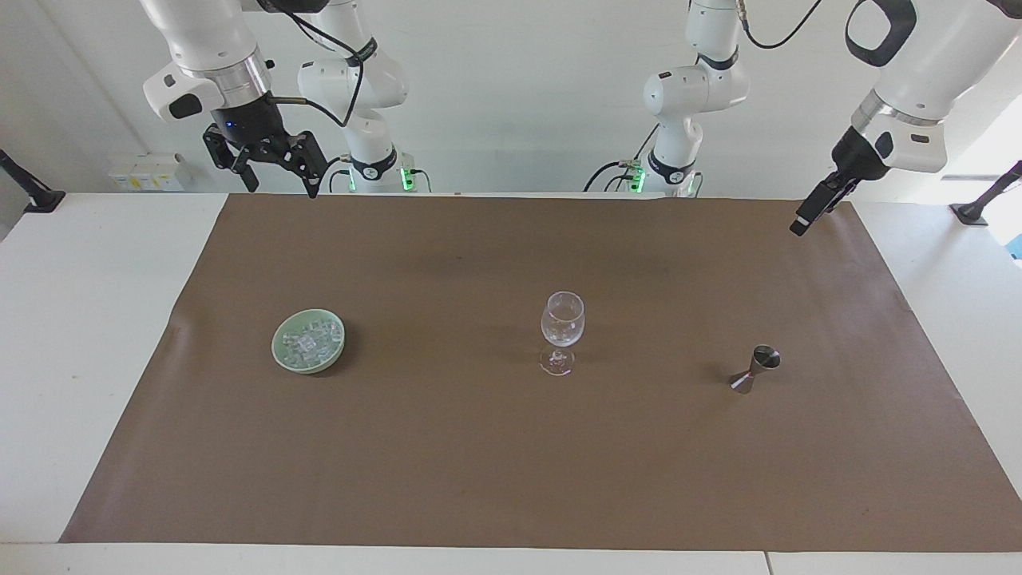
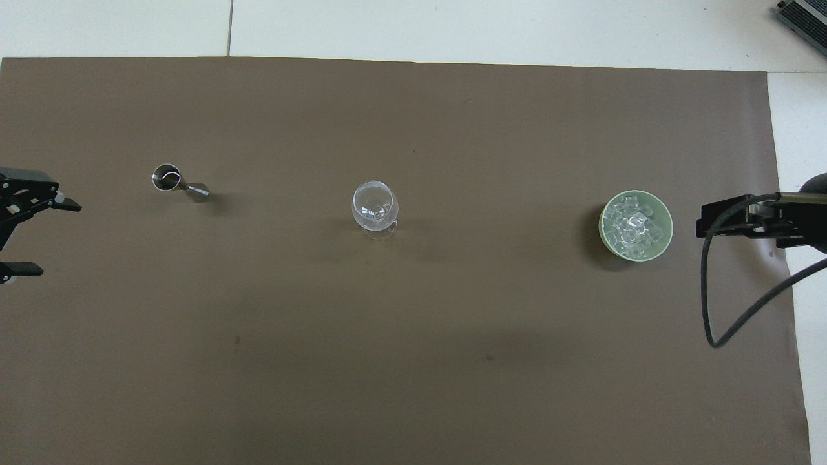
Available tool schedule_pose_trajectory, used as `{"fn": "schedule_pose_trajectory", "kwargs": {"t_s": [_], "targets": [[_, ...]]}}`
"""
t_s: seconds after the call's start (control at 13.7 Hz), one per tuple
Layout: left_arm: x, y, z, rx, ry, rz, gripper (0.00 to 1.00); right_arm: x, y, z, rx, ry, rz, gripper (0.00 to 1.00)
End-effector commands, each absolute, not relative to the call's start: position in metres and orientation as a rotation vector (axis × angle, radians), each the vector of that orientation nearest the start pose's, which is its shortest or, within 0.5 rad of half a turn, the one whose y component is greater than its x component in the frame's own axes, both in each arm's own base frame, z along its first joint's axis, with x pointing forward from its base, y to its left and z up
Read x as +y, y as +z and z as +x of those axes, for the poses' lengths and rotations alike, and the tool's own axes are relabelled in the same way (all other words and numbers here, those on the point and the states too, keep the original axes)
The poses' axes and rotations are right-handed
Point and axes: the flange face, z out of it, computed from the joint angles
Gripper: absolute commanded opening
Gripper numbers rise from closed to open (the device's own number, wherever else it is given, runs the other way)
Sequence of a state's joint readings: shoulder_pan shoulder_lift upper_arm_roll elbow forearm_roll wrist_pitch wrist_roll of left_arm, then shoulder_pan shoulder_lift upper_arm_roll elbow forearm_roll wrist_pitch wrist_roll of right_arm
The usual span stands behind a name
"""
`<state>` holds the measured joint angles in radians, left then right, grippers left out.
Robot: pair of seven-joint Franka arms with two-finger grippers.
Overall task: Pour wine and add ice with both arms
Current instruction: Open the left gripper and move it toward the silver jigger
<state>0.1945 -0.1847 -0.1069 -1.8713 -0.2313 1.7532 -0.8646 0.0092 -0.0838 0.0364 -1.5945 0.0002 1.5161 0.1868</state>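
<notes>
A clear stemmed wine glass [image 1: 562, 319] [image 2: 375, 205] stands upright in the middle of the brown mat. The ice [image 1: 307, 342] [image 2: 632, 224], a heap of small clear cubes, fills a pale green bowl [image 1: 277, 346] [image 2: 669, 227] toward the right arm's end. A small steel jigger [image 1: 754, 369] [image 2: 177, 182] stands toward the left arm's end. No wine shows in it that I can tell. My right gripper [image 1: 283, 188] [image 2: 704, 226] hangs open and empty above the mat's edge by the bowl. My left gripper [image 1: 805, 217] [image 2: 58, 239] hangs open and empty above the mat's edge by the jigger.
A brown mat [image 1: 479, 463] covers most of the white table [image 1: 72, 359]. A black cable [image 2: 711, 310] loops down from the right arm over the mat's corner. Both arm bases stand at the robots' edge of the table.
</notes>
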Motion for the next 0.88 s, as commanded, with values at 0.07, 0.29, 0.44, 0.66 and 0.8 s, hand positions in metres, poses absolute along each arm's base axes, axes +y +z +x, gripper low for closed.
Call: {"fn": "schedule_pose_trajectory", "kwargs": {"t_s": [0.07,0.29,0.44,0.66,0.8], "targets": [[0.0250,0.5875,0.4934,-1.910,0.050,-2.863,1.00,0.0236,0.6552,0.5165,0.227,-0.027,-3.137,1.00],[0.0277,0.5895,0.4923,-2.032,0.095,-2.830,1.00,0.0243,0.6550,0.5163,0.225,-0.025,-3.138,1.00],[0.0282,0.5901,0.4928,-2.085,0.103,-2.801,1.00,0.0236,0.6552,0.5165,0.227,-0.027,-3.137,1.00],[0.0299,0.5836,0.4932,-2.186,0.082,-2.759,1.00,0.0236,0.6552,0.5165,0.227,-0.027,-3.137,1.00],[0.0309,0.5813,0.4937,-2.253,0.098,-2.705,1.00,0.0235,0.6543,0.5163,0.227,-0.023,-3.138,1.00]]}}
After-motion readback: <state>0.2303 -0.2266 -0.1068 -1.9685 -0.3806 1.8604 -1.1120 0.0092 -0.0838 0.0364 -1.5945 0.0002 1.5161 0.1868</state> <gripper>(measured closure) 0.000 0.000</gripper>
